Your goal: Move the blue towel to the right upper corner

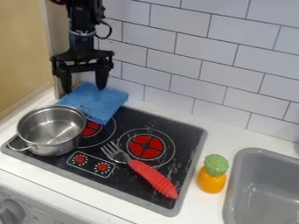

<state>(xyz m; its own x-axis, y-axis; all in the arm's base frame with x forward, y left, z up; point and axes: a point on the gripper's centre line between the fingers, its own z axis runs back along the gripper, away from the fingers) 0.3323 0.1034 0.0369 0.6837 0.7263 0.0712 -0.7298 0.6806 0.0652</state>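
The tool (pixel 84 89) is hanging, spread wide, at the blue towel's (pixel 96 103) back edge; the towel is lying beside the metal pot (pixel 52 131).

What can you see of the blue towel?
The towel is plain blue, seemingly soft cloth, loosely folded. It lies across the back left of the counter and the rear edge of the stovetop, beside the pot. The pincer is open over its back part, fingertips apparently touching it.
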